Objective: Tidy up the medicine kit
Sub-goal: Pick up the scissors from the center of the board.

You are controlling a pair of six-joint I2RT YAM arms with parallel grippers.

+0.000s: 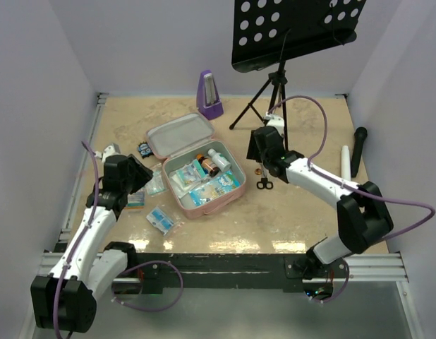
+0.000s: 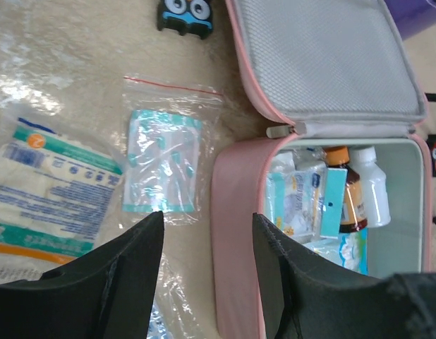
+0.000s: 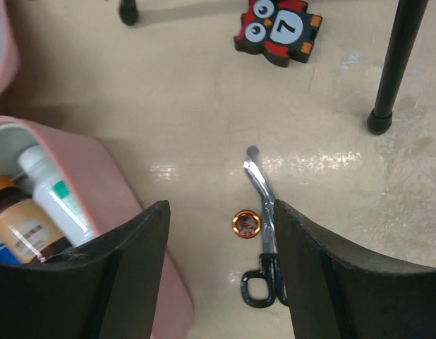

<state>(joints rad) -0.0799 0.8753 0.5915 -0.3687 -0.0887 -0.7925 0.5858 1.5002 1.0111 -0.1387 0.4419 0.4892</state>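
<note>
Medicine kit (image 1: 181, 135), open: soft-walled, probably light and yielding; grasp at the zipped rim. Left gripper (image 2: 207, 220) and right gripper (image 3: 221, 208) stand parted, empty.

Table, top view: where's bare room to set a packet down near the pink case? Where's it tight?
Free: the front strip between the medicine kit, the scissors and the near edge; the back-left corner, behind the lid and left of the metronome. Crowded: left of the kit, with packets and an owl tile; its right side, with the scissors.
</note>
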